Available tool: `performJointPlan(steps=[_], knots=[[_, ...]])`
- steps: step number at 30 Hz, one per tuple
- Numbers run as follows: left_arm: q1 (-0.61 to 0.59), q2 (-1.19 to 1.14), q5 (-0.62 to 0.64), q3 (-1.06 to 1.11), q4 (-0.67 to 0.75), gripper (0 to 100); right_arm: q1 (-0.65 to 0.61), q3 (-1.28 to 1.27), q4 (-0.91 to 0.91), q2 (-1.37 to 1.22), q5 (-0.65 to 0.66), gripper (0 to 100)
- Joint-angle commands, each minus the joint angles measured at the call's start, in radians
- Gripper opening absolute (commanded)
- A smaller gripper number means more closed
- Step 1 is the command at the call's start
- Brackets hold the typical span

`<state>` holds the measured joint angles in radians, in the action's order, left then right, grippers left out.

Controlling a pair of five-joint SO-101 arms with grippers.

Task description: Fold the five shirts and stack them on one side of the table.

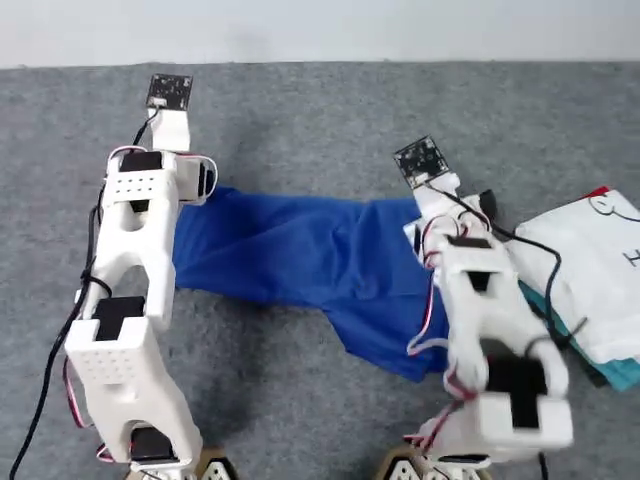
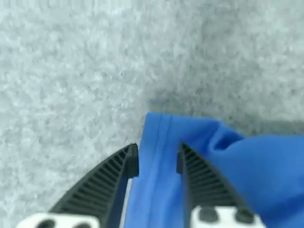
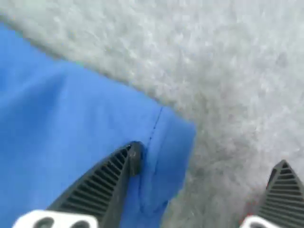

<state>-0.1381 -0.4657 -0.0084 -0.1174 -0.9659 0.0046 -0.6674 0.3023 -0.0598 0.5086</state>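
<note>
The blue shirt lies flat on the grey table, stretched between the two arms, with its long axis running side to side from one arm to the other and a looser flap sagging toward the near edge by the right arm. The left gripper sits at the shirt's left end, its jaws drawn in close on a stitched hem edge that fills the narrow gap between them, so it appears to have the cloth pinched. The right gripper is at the shirt's opposite end with its jaws spread wide and holding nothing. One finger rests on the blue cloth and the other stands out over bare table, so the shirt's hemmed corner lies between them, nearer the first finger. The next move likely turns on that corner: the right jaws would have to close across it before both ends could be lifted together. A pile of shirts, white over teal, lies just beside the right arm on its outer side, touching or nearly touching the blue one; I cannot tell which
</note>
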Motion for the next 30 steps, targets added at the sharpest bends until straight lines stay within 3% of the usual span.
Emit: performJointPlan(steps=[1, 8, 13, 20, 30], knots=[[0.008, 0.008, 0.008, -0.021, 0.026, 14, 0.024, 0.106, -0.024, -0.120, 0.064, 40.9], [0.006, -0.031, 0.006, -0.025, 0.029, 14, 0.039, 0.213, -0.016, -0.243, 0.109, 40.9], [0.000, -0.150, 0.008, -0.051, 0.106, 14, 0.076, 0.235, -0.015, -0.252, 0.109, 40.9], [0.000, -0.201, 0.008, -0.157, 0.038, 14, 0.142, 0.232, 0.035, -0.251, 0.109, 40.9], [-0.009, -0.261, 0.009, -0.260, -0.048, 14, 0.142, 0.221, 0.079, -0.199, 0.107, 40.9]])
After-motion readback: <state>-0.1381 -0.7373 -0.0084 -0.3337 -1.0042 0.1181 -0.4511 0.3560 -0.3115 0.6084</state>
